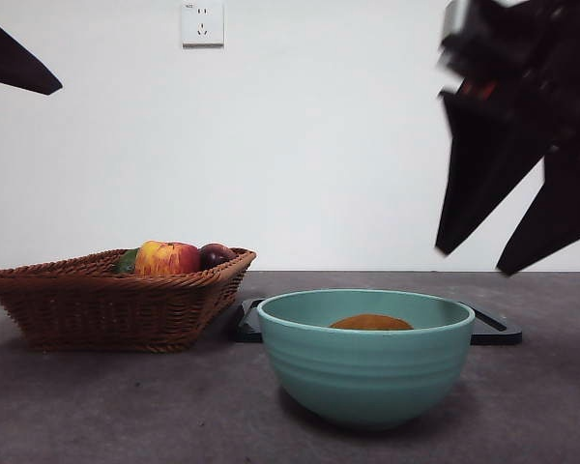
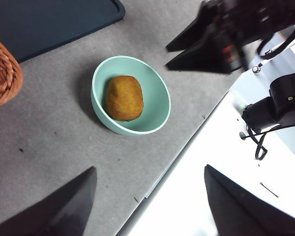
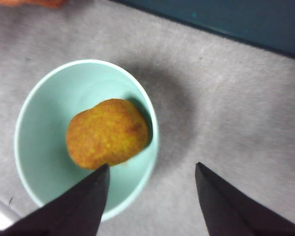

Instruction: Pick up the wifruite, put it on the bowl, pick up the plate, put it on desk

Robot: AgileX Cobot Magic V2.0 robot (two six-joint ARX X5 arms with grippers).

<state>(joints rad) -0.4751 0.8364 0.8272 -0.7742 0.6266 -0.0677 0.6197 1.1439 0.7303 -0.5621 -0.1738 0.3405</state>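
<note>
The brown wifruite (image 1: 371,322) lies inside the mint-green bowl (image 1: 367,372) on the dark grey desk (image 1: 126,406). My right gripper (image 1: 476,259) hangs open and empty in the air, above and to the right of the bowl. In the right wrist view the gripper (image 3: 152,165) is over the bowl's (image 3: 44,123) edge, with the wifruite (image 3: 107,132) below it. My left gripper (image 2: 150,169) is open and empty, high above the desk. Its view shows the bowl (image 2: 157,98), the wifruite (image 2: 124,97) and the right gripper (image 2: 168,59).
A brown wicker basket (image 1: 106,300) at the left holds a red-and-yellow apple (image 1: 166,258) and a dark plum (image 1: 216,254). A glossy black tray (image 1: 493,329) lies behind the bowl. The left arm shows only as a black tip (image 1: 19,63) at the top left.
</note>
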